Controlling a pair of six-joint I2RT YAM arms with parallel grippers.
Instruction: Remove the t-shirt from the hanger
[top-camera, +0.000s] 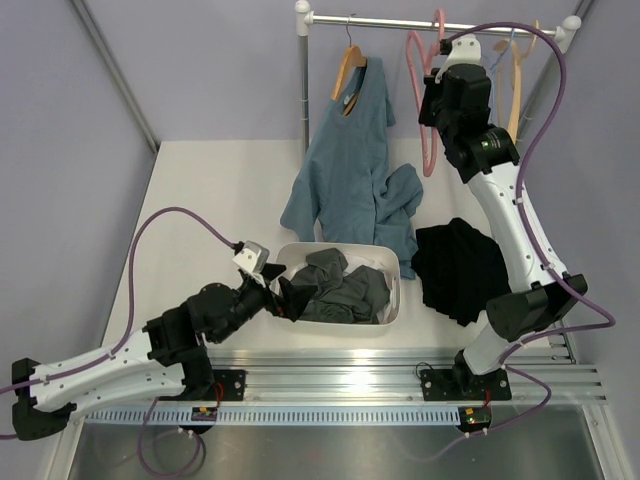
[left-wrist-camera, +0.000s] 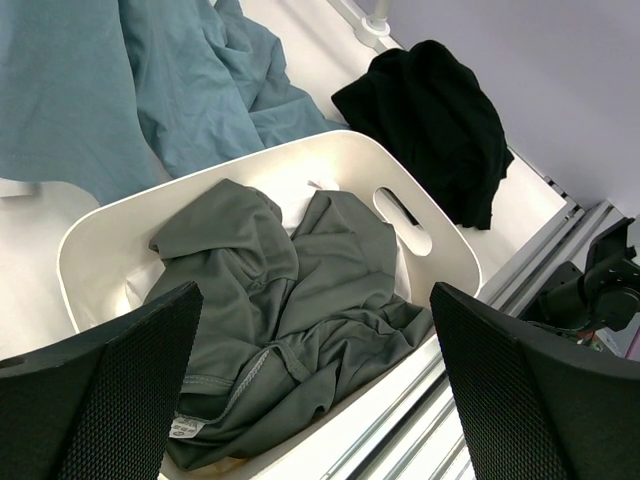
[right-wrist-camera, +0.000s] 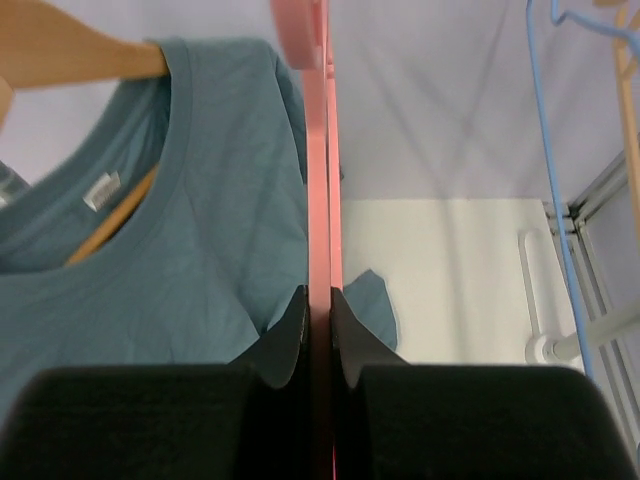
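Observation:
The black t-shirt (top-camera: 460, 268) lies in a crumpled heap on the table at the right, off the hanger; the left wrist view has it beyond the bin (left-wrist-camera: 430, 120). Bare, the pink hanger (top-camera: 425, 100) dangles from the rail by its hook. My right gripper (top-camera: 430, 110) is shut on its thin pink bar (right-wrist-camera: 320, 150), which runs straight up between the jaws (right-wrist-camera: 320, 310). Low at the left, my left gripper (top-camera: 283, 292) stands wide open over the bin's near end (left-wrist-camera: 315, 330), with nothing between its fingers (left-wrist-camera: 100, 400).
A white bin (top-camera: 392, 300) holds dark grey clothes (left-wrist-camera: 290, 300). A blue-grey shirt (top-camera: 350, 170) hangs on a wooden hanger (right-wrist-camera: 70, 50) and drapes onto the table. A blue wire hanger (right-wrist-camera: 550, 150) and another wooden hanger (top-camera: 516, 90) hang at the rail's right end.

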